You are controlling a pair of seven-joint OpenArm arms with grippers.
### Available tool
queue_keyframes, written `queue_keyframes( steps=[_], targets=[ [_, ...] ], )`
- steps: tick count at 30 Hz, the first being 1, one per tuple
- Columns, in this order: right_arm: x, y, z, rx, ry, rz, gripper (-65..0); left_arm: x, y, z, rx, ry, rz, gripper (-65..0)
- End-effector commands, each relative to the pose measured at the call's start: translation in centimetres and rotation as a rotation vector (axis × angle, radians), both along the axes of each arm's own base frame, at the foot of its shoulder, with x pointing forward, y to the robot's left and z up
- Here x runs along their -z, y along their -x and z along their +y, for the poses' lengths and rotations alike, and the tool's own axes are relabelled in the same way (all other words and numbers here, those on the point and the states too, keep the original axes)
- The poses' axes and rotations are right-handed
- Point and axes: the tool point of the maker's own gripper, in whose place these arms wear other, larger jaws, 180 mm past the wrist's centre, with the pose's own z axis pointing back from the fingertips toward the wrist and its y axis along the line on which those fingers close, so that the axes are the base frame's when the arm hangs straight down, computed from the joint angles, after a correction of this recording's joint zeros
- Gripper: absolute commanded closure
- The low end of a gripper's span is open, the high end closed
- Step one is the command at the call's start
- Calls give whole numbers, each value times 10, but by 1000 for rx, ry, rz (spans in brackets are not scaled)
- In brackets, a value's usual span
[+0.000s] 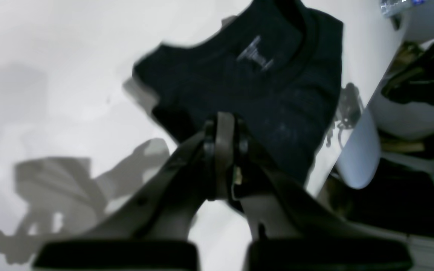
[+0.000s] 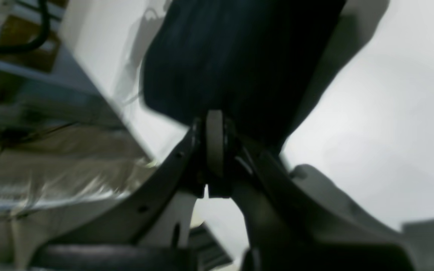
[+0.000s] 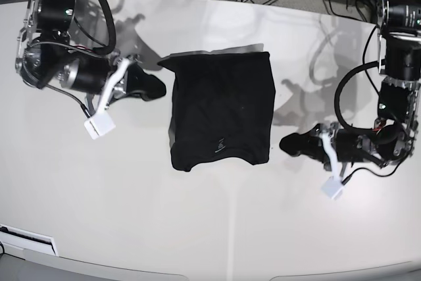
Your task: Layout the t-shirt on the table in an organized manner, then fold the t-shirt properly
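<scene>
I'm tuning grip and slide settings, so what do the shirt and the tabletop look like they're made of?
The t-shirt looks like soft matte black knit fabric, probably cotton: it lies limp with a ribbed collar and absorbs light. The table looks like hard, smooth, glossy white laminate or plastic, judging by its sheen and the soft-edged shadows on it; the exact material is unclear.

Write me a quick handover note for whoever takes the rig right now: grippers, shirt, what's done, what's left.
Left gripper: shut, holding nothing, off the t-shirt's side, near the collar end.
Right gripper: shut, holding nothing, off the opposite side, at the far end.
T-shirt: lies flat mid-table as a compact dark rectangle, sides apparently folded in, collar and pale neck label towards the near edge.
Done: laid out, apparently fully folded.
Left: probably no more folding; judge from the shape.
</scene>
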Motion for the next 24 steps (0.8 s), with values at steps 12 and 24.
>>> queue_keyframes(
  steps=[12, 24],
  targets=[
    [-49, 38, 2, -19, -55, -119, 0, -43, 88, 9, 43, -4, -178, 0],
    [-28, 110, -50, 100, 206, 19, 0, -32, 221, 24, 48, -152, -50, 0]
  ],
)
